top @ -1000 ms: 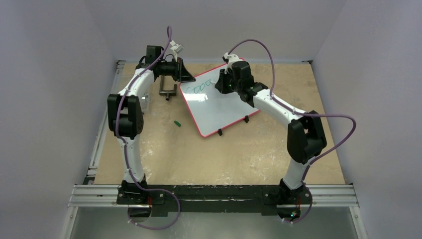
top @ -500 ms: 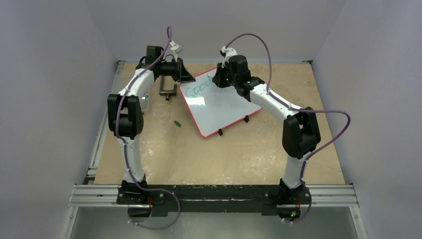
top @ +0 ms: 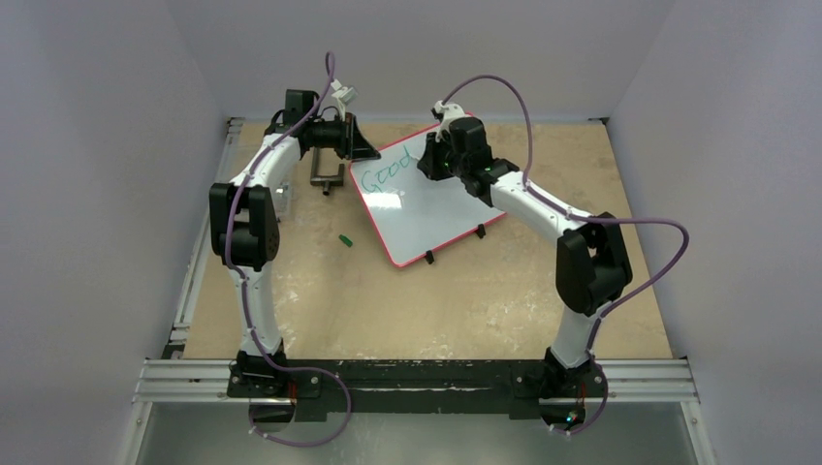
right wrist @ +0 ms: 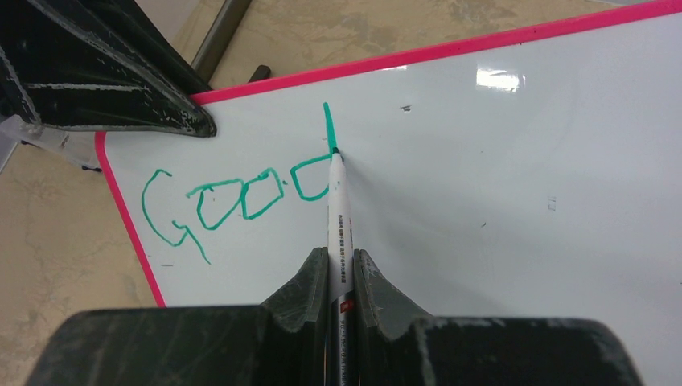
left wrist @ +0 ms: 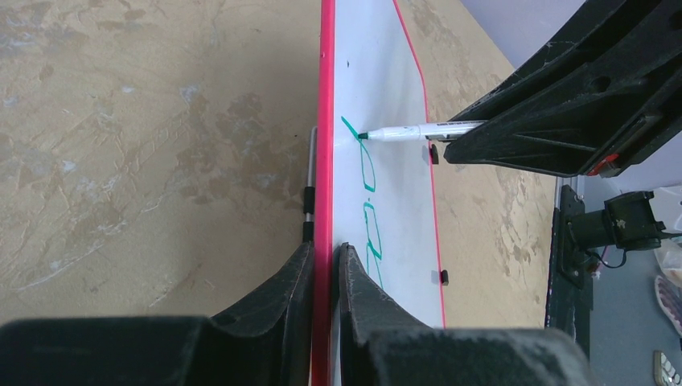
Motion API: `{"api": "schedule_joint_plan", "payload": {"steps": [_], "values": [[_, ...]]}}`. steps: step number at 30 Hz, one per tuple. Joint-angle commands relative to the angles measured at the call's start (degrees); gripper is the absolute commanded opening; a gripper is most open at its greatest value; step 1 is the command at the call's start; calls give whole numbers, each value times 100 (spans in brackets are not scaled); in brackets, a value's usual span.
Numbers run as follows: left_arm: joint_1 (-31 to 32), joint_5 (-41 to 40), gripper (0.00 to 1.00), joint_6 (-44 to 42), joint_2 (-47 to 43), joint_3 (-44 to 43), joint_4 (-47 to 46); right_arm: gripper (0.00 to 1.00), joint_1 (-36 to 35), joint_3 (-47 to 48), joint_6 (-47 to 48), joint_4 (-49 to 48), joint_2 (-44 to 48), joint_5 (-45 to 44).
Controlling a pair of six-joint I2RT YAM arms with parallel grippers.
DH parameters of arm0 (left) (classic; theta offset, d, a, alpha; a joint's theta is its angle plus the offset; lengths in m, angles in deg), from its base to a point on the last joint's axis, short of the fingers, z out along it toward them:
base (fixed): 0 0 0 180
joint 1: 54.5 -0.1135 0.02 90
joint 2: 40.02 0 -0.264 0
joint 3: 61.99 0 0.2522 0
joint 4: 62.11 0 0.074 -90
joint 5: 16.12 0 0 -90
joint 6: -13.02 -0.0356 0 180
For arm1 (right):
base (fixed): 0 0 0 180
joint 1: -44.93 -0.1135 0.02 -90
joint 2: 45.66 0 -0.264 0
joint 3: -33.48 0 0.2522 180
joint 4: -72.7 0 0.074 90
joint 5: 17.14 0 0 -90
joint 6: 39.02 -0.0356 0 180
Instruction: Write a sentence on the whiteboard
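The whiteboard (top: 426, 208), white with a red frame, lies slanted at the table's far middle. My left gripper (left wrist: 325, 253) is shut on its red edge (left wrist: 326, 121); it shows in the top view (top: 361, 147) at the board's far left corner. My right gripper (right wrist: 335, 259) is shut on a white marker (right wrist: 337, 217) with a green tip that touches the board (right wrist: 523, 177) at the stem of the "d". The sentence (right wrist: 241, 197) reads "Good" in green; it also shows in the top view (top: 383, 173). The right gripper (top: 433, 160) hangs over the board's far edge.
A green marker cap (top: 344, 239) lies on the tabletop left of the board. A dark metal bracket (top: 326, 177) stands near the left gripper. Two black clip feet (top: 479, 232) sit on the board's near edge. A rail runs along the table's left edge (top: 199, 252).
The right gripper moved slightly over the board, writing the "d". The green letters grew from a partial word to "Good". The left arm has not moved.
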Motion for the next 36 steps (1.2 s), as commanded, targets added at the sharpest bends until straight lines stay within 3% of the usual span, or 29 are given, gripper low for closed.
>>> {"api": "schedule_joint_plan", "payload": {"steps": [1, 11, 18, 36], "values": [[99, 118, 0, -282, -289, 53, -55, 0, 34, -291, 114, 216, 183, -76], [97, 109, 0, -289, -304, 62, -56, 0, 34, -717, 163, 244, 568, -197], [99, 16, 0, -284, -332, 79, -56, 0, 34, -238, 311, 508, 770, -400], [90, -268, 49, -270, -327, 109, -112, 0, 40, -332, 279, 566, 1417, -344]]}}
